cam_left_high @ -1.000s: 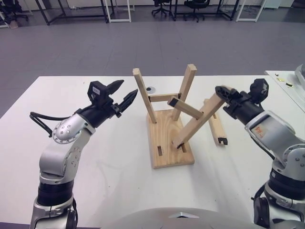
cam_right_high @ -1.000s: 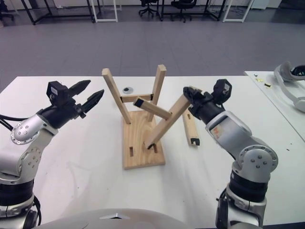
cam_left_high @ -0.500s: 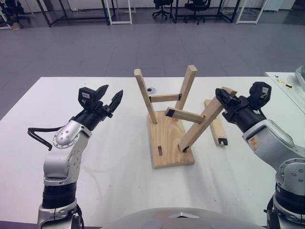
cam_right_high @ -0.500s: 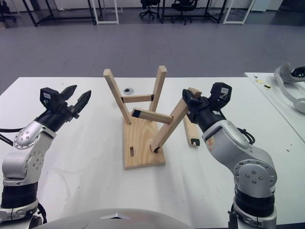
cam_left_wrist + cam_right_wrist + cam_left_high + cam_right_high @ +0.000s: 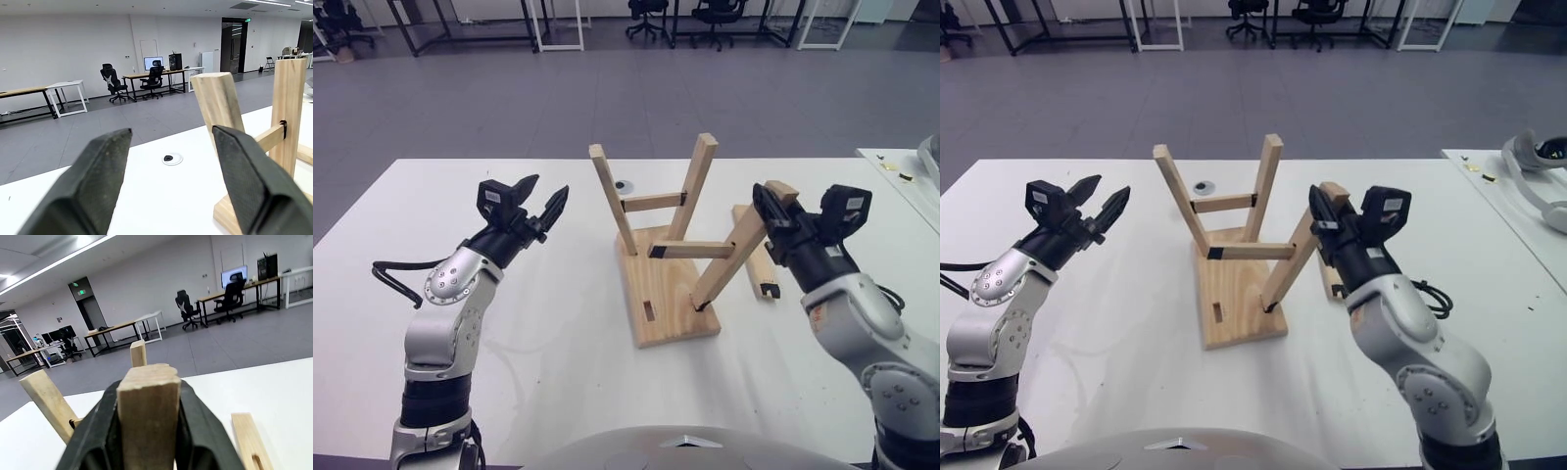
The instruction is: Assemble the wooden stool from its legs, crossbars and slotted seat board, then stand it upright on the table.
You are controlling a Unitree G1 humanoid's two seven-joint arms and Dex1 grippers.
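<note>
The slotted seat board (image 5: 656, 294) lies flat on the white table. Two legs (image 5: 611, 199) (image 5: 691, 188) stand in its far end, splayed apart and joined by a crossbar (image 5: 652, 203). My right gripper (image 5: 773, 208) is shut on the top of a third leg (image 5: 729, 255), which leans with its foot at the board's near right slot. That leg's crossbar (image 5: 690, 251) points level toward the left. My left gripper (image 5: 546, 201) hangs open in the air left of the stool, holding nothing. A loose leg (image 5: 762, 276) lies on the table behind the held one.
A round grommet (image 5: 625, 184) sits in the tabletop beyond the stool. A black cable (image 5: 391, 269) loops beside my left arm. A white object (image 5: 1538, 157) rests on a neighbouring table at the far right.
My right gripper has swung the held leg more upright, its crossbar now level, and the seat board has shifted a little. My left gripper drew back left from the stool.
</note>
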